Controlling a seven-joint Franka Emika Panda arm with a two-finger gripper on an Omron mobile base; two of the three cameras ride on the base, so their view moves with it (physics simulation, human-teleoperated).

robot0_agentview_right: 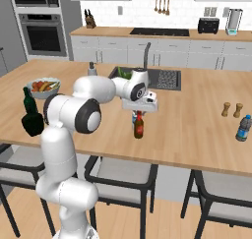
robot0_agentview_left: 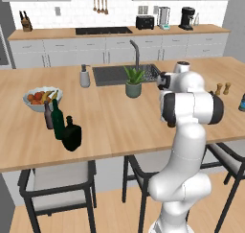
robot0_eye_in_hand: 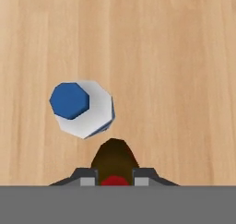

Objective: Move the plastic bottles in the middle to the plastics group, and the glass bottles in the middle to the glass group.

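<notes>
A small brown glass bottle with a red cap [robot0_agentview_right: 139, 128] stands upright in the middle of the island counter. My gripper [robot0_agentview_right: 139, 113] reaches down over it, and in the hand view its fingertips [robot0_eye_in_hand: 87, 178] are open on both sides of the red cap [robot0_eye_in_hand: 114, 180]. Just beside it stands a white plastic bottle with a blue cap [robot0_eye_in_hand: 82, 108], untouched. At the counter's left the squat blackish bottle [robot0_agentview_left: 72, 133] stands with the glass group: a tall dark green wine bottle [robot0_agentview_left: 57, 120] and a slim grey-brown bottle [robot0_agentview_left: 48, 115]. A blue-labelled plastic bottle [robot0_agentview_right: 242, 128] stands far right.
A fruit bowl [robot0_agentview_left: 40, 98] sits behind the glass group. A potted plant [robot0_agentview_left: 133, 81], a soap dispenser [robot0_agentview_left: 84, 76] and the sink [robot0_agentview_left: 115, 75] lie further back. Two small shakers [robot0_agentview_right: 232, 109] stand near the right plastic bottle. Stools line the counter's near edge.
</notes>
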